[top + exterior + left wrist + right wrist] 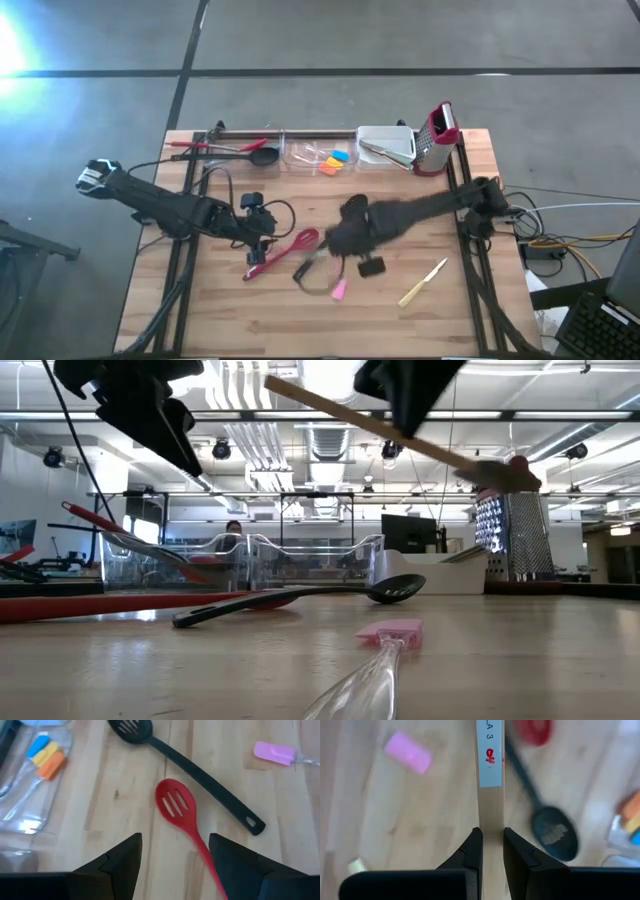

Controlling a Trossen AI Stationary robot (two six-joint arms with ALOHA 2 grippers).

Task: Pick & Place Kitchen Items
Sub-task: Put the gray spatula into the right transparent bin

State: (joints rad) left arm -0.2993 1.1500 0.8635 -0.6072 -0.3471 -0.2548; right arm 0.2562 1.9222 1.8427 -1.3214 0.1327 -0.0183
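The right gripper (pixel 492 847), over mid-table, clenched a wooden tool (pixel 490 795); the left gripper (pixel 175 857) hung released above the red spoon (pixel 176 807). Black spoon (pixel 185 762), pink scraper (pixel 340 290) and knife (pixel 423 283) remained unplaced.

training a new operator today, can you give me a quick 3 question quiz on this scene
1. True or false: the right gripper is shut on a wooden-handled utensil held above the table.
2. Multiple choice: what lies directly ahead of the open left gripper? A) the pink scraper B) the red slotted spoon C) the box grater
3. Fill in: the blue and orange scrapers lie inside a clear ____ at the table's far edge.

Key: 1 true; 2 B; 3 tub.
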